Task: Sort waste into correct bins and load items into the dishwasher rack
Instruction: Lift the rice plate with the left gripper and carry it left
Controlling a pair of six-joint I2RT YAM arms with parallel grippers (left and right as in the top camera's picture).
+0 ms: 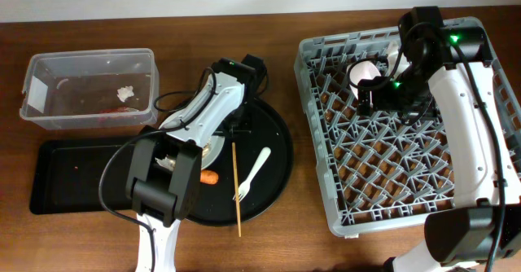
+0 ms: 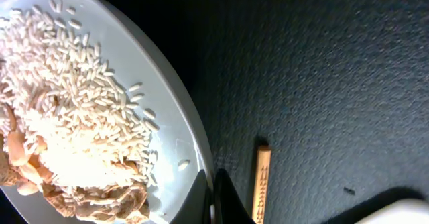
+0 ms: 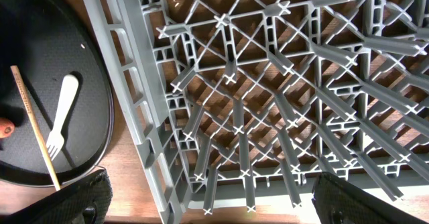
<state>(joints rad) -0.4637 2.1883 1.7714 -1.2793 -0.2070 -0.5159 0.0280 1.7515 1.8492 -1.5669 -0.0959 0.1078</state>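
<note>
My left gripper (image 2: 213,198) is shut on the rim of the pale grey plate (image 2: 171,110), which holds white rice and beige food scraps (image 2: 80,184). In the overhead view this gripper (image 1: 225,139) sits at the plate (image 1: 213,151) on the round black tray. The wooden chopstick (image 1: 236,190), white fork (image 1: 254,173) and orange carrot (image 1: 210,177) lie on that tray. My right gripper (image 3: 211,204) is open and empty above the grey dishwasher rack (image 3: 141,117), near its left edge. A white round vessel (image 1: 364,72) stands in the rack (image 1: 319,146).
The clear tub (image 1: 49,64) at the back left holds a white tissue (image 1: 125,93) and something red. The shallow black tray (image 1: 73,174) lies in front of it. The round black tray (image 1: 275,138) lies between the bins and the rack.
</note>
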